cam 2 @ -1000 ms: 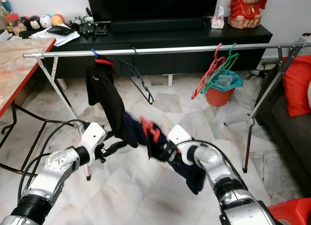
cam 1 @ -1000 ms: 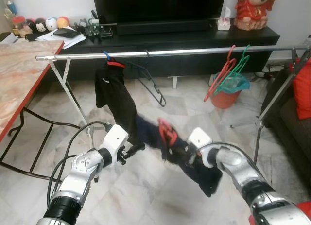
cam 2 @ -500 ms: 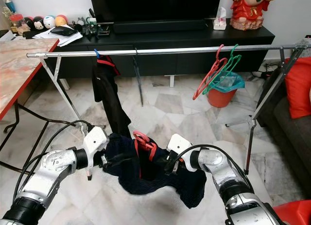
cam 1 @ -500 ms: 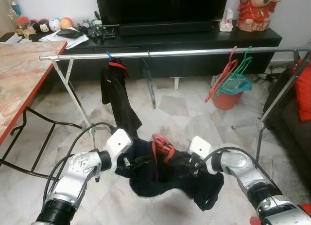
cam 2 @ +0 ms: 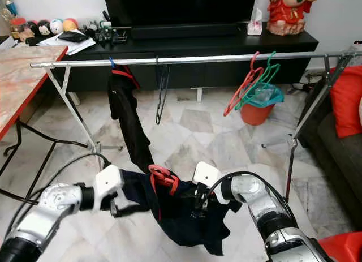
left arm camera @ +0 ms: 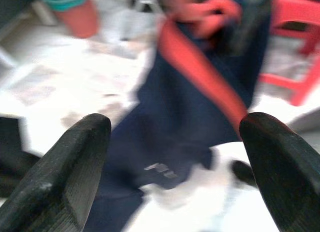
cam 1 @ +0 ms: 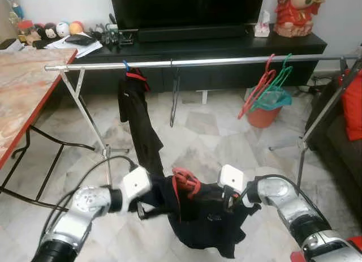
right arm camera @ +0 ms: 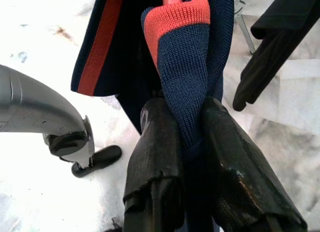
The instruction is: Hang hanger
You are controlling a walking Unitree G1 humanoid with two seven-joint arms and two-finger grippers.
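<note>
A dark navy garment (cam 1: 206,217) with red trim hangs on a red hanger (cam 1: 185,180), low in front of me over the floor. My right gripper (right arm camera: 187,111) is shut on its knit collar just below the hanger's red neck, at the garment's right side (cam 1: 229,203). My left gripper (left arm camera: 175,127) is open, its fingers (left arm camera: 75,157) wide apart at the garment's left edge (cam 1: 142,208). Beyond runs the silver clothes rail (cam 1: 226,61). It carries a black garment (cam 1: 136,109) on a blue hanger, an empty black hanger (cam 1: 174,98), and red and green hangers (cam 1: 266,84).
A red-edged table (cam 1: 22,98) stands at the left, close to the rail's slanted leg (cam 1: 90,120). A black TV cabinet (cam 1: 226,47) runs behind the rail. An orange bin (cam 1: 261,115) sits under the rail's right end. A sofa with a red cushion (cam 1: 353,103) is at the right.
The navy garment has sunk lower and now hangs spread between my grippers. The empty black hanger on the rail has swung from tilted to straight down.
</note>
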